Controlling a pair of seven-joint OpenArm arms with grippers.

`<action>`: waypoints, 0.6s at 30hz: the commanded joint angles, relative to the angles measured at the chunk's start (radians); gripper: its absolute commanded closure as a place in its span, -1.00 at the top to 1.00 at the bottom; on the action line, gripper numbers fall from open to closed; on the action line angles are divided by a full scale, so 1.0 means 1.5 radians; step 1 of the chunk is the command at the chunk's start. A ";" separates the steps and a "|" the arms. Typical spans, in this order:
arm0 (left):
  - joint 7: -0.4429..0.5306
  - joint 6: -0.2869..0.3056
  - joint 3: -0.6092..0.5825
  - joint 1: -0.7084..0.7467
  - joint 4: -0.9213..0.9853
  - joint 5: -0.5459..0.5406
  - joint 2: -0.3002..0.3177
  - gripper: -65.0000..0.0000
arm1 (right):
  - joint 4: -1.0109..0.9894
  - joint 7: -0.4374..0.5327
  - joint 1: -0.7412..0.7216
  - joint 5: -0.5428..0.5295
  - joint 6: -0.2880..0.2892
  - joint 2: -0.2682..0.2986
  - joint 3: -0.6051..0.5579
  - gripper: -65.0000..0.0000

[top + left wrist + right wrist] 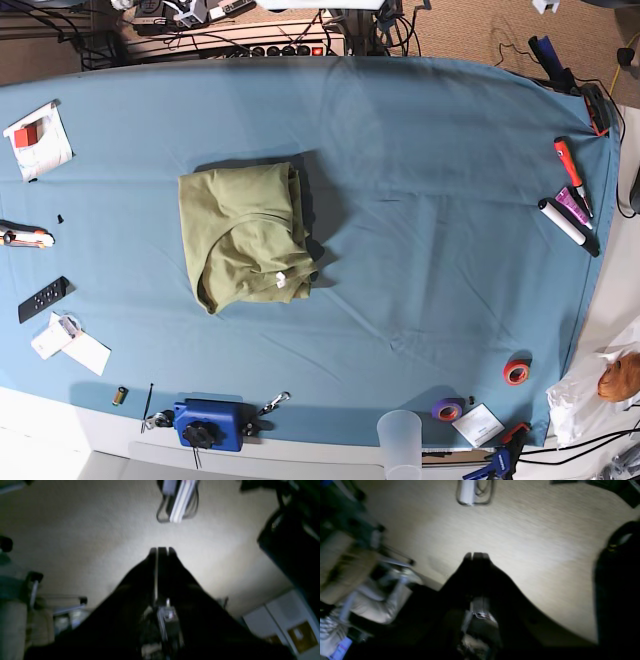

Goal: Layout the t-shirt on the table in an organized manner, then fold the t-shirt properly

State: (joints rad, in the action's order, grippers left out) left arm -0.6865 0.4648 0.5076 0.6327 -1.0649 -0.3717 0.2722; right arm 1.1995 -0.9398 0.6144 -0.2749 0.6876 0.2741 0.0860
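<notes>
The olive-green t-shirt (245,235) lies loosely bunched in an uneven shape on the teal-blue table (430,200), left of centre, with its white neck tag (281,279) showing at the near edge. Neither arm shows in the base view. My left gripper (161,551) appears in the left wrist view with its dark fingers closed together, holding nothing, pointing down at a beige floor. My right gripper (476,555) appears in the right wrist view, also closed and empty, against the floor. Both wrist views are blurred.
On the table are a red tape roll (516,372), a purple tape roll (447,409), a clear cup (401,440), a blue tool (208,424), markers (570,190), a black remote (43,299) and papers (38,138).
</notes>
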 commanded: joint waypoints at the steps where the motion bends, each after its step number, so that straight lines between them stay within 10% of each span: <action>1: 0.024 0.003 0.004 -0.002 0.016 0.017 0.002 -1.00 | -0.020 0.014 -0.002 0.012 0.007 0.004 -0.015 -1.00; 9: 0.127 -0.024 0.004 -0.111 0.150 0.074 -0.012 -1.00 | -0.195 0.174 -0.094 0.126 -0.020 0.010 -0.139 -1.00; 14: 0.239 -0.133 0.004 -0.136 0.229 0.144 -0.043 -1.00 | -0.217 0.279 -0.128 0.201 -0.107 0.017 -0.206 -1.00; 18: 0.370 -0.148 0.004 -0.136 0.298 0.201 -0.076 -1.00 | -0.217 0.320 -0.155 0.237 -0.187 0.017 -0.239 -1.00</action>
State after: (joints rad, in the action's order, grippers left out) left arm -0.1314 0.2398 0.5117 0.4175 -0.6117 -0.0689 0.1535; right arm 0.8684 -0.4667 0.3801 0.0792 0.3965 0.2852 -0.2745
